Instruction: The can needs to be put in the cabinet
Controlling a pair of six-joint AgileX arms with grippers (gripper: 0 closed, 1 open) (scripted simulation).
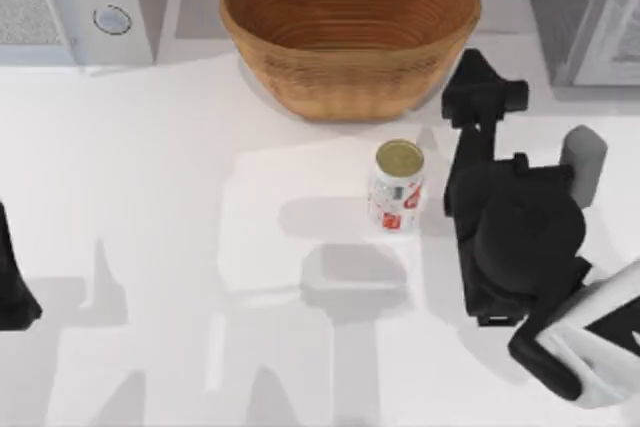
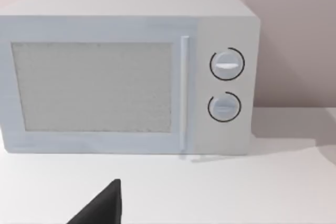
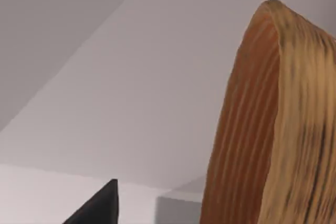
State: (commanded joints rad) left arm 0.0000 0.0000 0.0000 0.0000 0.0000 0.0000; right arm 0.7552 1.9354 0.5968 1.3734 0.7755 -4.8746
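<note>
Can [image 1: 398, 188] upright on desk [image 1: 180, 247], 6 o'clock of basket [image 1: 350, 22]. Right pincer [image 1: 478, 97] at can's 2 o'clock, grip state unclear. Left arm parked at 9 o'clock edge.

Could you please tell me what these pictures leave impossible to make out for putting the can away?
- Cabinet: cut off by the top view's right edge; door state unclear.
- Right gripper: its own dark body hides the fingers from above.
- Left gripper: cut by the left edge.
- Can: red marks too small to read.
</note>
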